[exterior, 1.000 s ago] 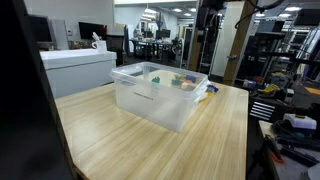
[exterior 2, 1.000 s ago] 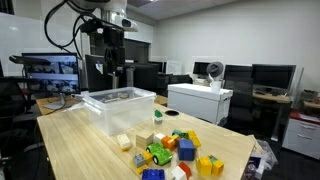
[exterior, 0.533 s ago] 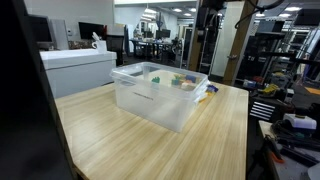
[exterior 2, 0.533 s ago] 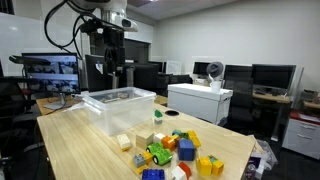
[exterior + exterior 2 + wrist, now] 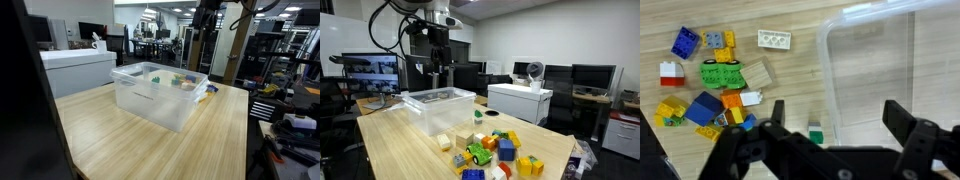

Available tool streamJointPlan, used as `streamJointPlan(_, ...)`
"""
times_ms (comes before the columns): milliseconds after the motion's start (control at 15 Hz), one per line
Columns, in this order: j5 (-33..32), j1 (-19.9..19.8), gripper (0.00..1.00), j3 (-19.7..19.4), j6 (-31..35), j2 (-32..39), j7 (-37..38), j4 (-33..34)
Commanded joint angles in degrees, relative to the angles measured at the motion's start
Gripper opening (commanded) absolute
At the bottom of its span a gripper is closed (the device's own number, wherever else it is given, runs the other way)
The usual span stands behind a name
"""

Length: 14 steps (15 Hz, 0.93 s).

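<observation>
A clear plastic bin (image 5: 150,106) stands on the wooden table and shows in both exterior views (image 5: 445,118). In the wrist view its rim (image 5: 823,60) runs under my gripper. A pile of coloured toy blocks (image 5: 498,150) lies beside the bin, with a green toy car (image 5: 725,72) and a white brick (image 5: 773,39) among them. A small green and white block (image 5: 815,133) lies near the bin's wall. My gripper (image 5: 840,125) hangs high above the bin's edge, open and empty. It shows in an exterior view (image 5: 442,64).
A white box stands just past the table and shows in both exterior views (image 5: 75,68). The wooden table (image 5: 120,140) has edges close to the block pile. Desks, monitors and racks stand around.
The arm has shifted a little sideways over the bin. The bin and the blocks have not moved.
</observation>
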Motion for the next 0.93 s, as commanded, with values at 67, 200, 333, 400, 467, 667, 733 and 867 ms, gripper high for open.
streamJointPlan(67,-0.9,-2.5,1.00,-1.1,6.2,3.4,-0.1,1.0)
streamJointPlan(200,-1.8,-3.5,1.00,-1.7,7.6,4.5,0.1,0.5)
streamJointPlan(333,-3.0,-4.4,1.00,-2.3,7.4,5.5,0.0,-0.2)
streamJointPlan(400,-4.1,-4.9,1.00,-2.6,8.7,6.0,-0.3,-1.2)
streamJointPlan(467,-5.1,-5.4,1.00,-2.9,9.0,6.9,-0.2,-1.4)
streamJointPlan(667,-8.2,-6.7,1.00,-4.0,12.2,10.0,0.1,-2.1)
streamJointPlan(733,-8.9,-7.1,1.00,-4.4,13.6,11.3,0.4,-2.1)
streamJointPlan(867,-9.1,-7.7,1.00,-5.0,15.5,14.1,0.3,-1.9)
